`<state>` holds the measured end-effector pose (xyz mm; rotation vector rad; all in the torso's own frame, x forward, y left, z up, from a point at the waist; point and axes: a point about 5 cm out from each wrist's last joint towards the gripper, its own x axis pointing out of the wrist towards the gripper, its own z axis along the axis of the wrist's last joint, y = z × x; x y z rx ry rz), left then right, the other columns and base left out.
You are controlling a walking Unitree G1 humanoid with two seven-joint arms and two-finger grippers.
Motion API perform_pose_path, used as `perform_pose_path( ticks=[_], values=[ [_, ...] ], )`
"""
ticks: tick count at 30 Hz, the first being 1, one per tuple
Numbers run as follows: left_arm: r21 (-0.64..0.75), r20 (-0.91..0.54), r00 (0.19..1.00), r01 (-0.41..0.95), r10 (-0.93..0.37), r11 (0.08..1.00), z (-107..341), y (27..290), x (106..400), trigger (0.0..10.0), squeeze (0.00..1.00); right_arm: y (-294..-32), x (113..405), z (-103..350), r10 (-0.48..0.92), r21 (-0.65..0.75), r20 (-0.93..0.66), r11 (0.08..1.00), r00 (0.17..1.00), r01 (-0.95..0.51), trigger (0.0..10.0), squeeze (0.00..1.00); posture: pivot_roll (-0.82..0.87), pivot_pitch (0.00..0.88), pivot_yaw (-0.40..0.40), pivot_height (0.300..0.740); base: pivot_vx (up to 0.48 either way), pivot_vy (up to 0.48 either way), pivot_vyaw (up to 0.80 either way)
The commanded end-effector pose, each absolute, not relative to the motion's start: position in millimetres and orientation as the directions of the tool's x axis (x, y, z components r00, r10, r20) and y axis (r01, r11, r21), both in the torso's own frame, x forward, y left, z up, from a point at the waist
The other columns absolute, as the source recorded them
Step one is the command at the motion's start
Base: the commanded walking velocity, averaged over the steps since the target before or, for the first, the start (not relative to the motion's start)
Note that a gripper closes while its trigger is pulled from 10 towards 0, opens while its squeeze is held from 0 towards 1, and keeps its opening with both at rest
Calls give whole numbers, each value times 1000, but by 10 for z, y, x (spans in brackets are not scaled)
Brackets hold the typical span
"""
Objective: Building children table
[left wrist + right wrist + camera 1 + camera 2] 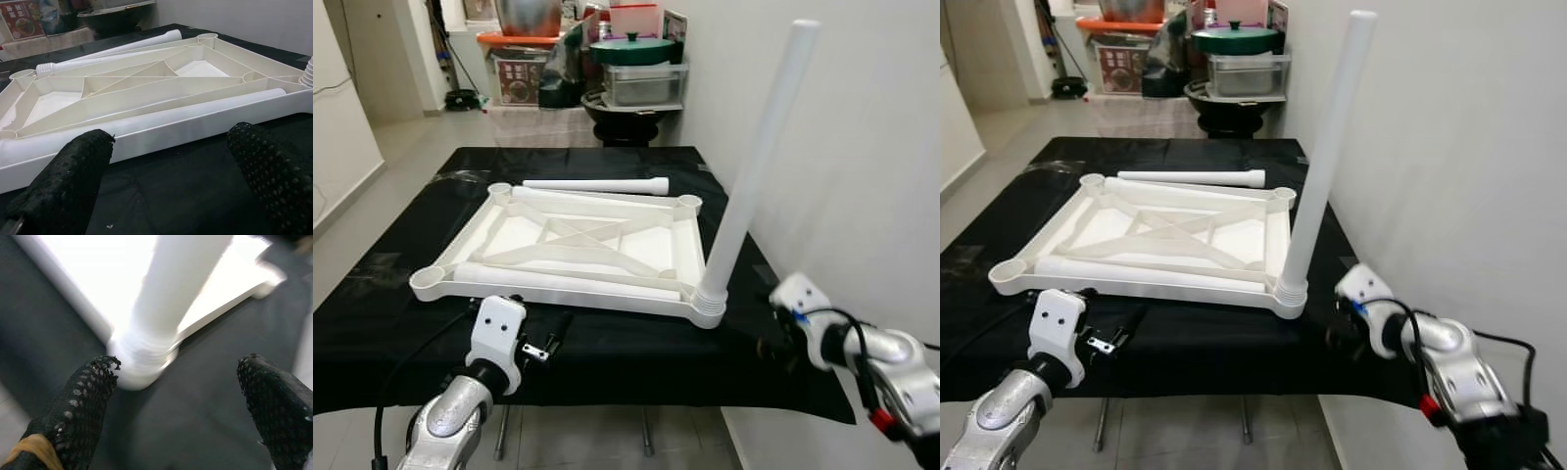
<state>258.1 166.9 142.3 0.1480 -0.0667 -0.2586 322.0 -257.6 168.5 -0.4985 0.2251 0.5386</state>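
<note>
**One leg upright, three lying loose**

One white leg (756, 166) stands in the tabletop's corner socket at about 4 o'clock of the frame, its threaded collar seated at the base and its shaft leaning slightly toward 1 o'clock against the pale wall (862, 176). The white plastic tabletop (578, 245) lies upside down on the black cloth (607, 352), ribs and diagonal braces facing up, with round sockets showing at its other corners. Three more legs lie flat: one loose leg (597, 185) on the cloth just beyond the tabletop's far edge at 12 o'clock, a second leg (98, 56) resting inside the frame along that far edge, and a third leg (568, 279) lying inside the frame along the near edge at 6 o'clock.

The left gripper (171, 171) hovers low over the cloth just in front of the tabletop's near rim, at roughly 7 o'clock of the frame; its two black fingers (68, 181) are spread wide apart with nothing between them. The right gripper (176, 396) sits off the corner at 4 o'clock, near the standing leg's base, its fingers likewise held apart and not touching the leg; its wrist picture is blurred.

Beyond the table at 12 o'clock, stacked storage bins (519, 64), a green lid (634, 49) on a clear plastic bin, and a dark round stand crowd the tiled floor (401, 147).
</note>
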Motion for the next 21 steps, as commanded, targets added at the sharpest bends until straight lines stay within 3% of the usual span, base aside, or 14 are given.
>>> perform_pose_path(
  ticks=[1,6,10,21],
  values=[
    [169,39,967,242,-251,956,1404,1690,2583,10000,0,-2610,3272,1727,403,-401,-288,773,869,-492,10000,0,59,0,-56,740,0,0,0],
    [166,39,967,243,-253,956,1404,1683,2583,10000,0,-2583,3368,1851,435,-372,-223,789,872,-489,10000,0,64,0,-58,740,0,0,0],
    [165,38,966,245,-254,956,1398,1682,2578,10000,0,-2522,3388,1905,523,-356,-203,748,828,-560,10000,0,66,0,-62,740,0,0,0],
    [163,30,967,245,-253,956,1377,1690,2555,10000,0,-2528,3434,1869,548,-359,-224,722,806,-591,10000,0,73,0,-68,740,0,0,0]
  ],
)
